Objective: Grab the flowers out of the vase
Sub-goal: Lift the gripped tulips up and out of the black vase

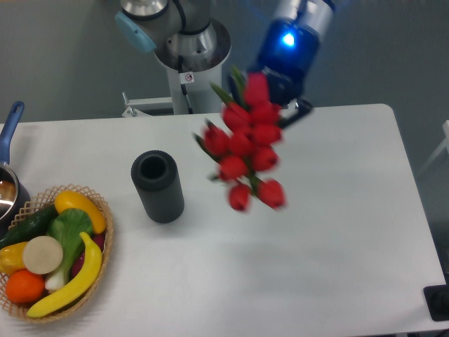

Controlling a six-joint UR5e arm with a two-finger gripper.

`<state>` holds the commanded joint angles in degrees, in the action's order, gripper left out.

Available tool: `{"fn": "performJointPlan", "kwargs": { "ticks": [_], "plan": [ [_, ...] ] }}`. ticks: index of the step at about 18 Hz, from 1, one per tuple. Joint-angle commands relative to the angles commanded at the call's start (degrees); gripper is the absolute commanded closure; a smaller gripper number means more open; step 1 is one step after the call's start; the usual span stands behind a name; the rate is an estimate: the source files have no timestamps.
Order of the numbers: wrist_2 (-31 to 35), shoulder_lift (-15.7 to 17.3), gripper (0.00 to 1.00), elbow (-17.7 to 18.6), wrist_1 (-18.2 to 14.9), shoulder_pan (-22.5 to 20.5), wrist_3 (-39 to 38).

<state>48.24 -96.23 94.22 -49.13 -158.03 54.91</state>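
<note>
The flowers (pixel 247 146), a bunch of red tulip buds with green leaves, hang in the air above the table, right of the vase and blurred by motion. My gripper (pixel 280 91) is shut on the top of the bunch, its fingertips hidden behind the buds. The vase (pixel 158 186), a dark grey ribbed cylinder, stands upright on the white table (pixel 330 225) with its round mouth showing nothing inside. The bunch is wholly out of the vase and apart from it.
A wicker basket (pixel 102 246) of fruit and vegetables sits at the front left. A metal pot with a blue handle (pixel 10 126) is at the left edge. The arm's base (pixel 189 49) stands behind the table. A dark object (pixel 438 303) lies at the front right corner.
</note>
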Motion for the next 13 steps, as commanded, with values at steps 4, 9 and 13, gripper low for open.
{"fn": "performJointPlan", "kwargs": {
  "ticks": [4, 9, 13],
  "plan": [
    [7.7, -2.1, 1.00, -0.1, -0.2, 0.1, 4.9],
    [20.4, -4.8, 1.00, 1.2, -1.5, 1.9, 10.9],
    [31.9, -9.1, 1.00, 0.4, -1.5, 5.1, 10.9]
  ]
}}
